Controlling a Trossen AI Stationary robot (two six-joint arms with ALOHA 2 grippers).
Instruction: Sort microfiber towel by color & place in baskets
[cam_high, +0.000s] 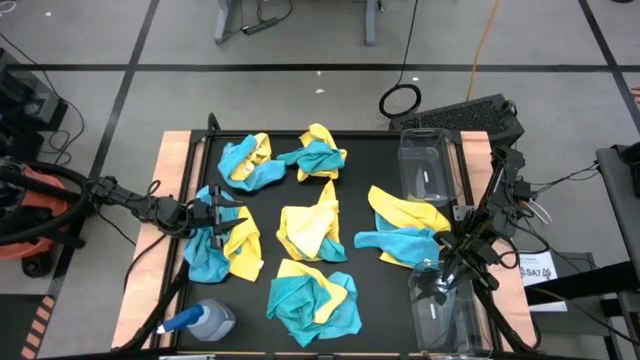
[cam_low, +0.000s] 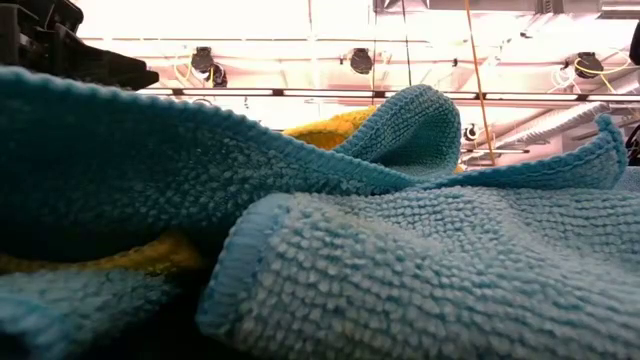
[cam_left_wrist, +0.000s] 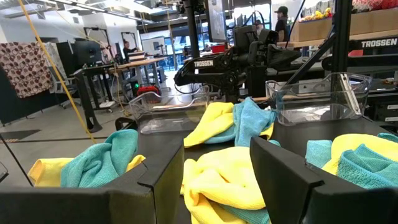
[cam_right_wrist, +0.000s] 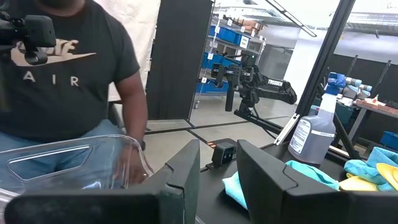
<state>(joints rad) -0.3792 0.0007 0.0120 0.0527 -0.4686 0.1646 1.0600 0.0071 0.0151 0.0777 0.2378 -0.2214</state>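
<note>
Yellow-teal towels (cam_high: 312, 232) on table — baskets (cam_high: 425, 165) beside.

A: State the colours of the microfiber towels (cam_high: 312, 232).
B: Bright yellow and teal-blue, lying mixed on a black table top (cam_high: 360, 165) with light wood side strips.

A: The baskets (cam_high: 425, 165)?
B: Clear, colourless plastic.

A: The spray bottle (cam_high: 205, 321)?
B: Blue cap on a translucent grey-white body; in the right wrist view it carries a pale label with dark print.

A: The arms?
B: Dark, near black. The left gripper (cam_left_wrist: 214, 180) has black fingers, and so has the right gripper (cam_right_wrist: 217, 180). White lettering shows on the far arm in both wrist views.

A: Anything patterned?
B: A dark red cloth (cam_left_wrist: 26, 67) with a pale floral print. A person's shirt (cam_right_wrist: 68, 74) is black with pale lettering.
</note>
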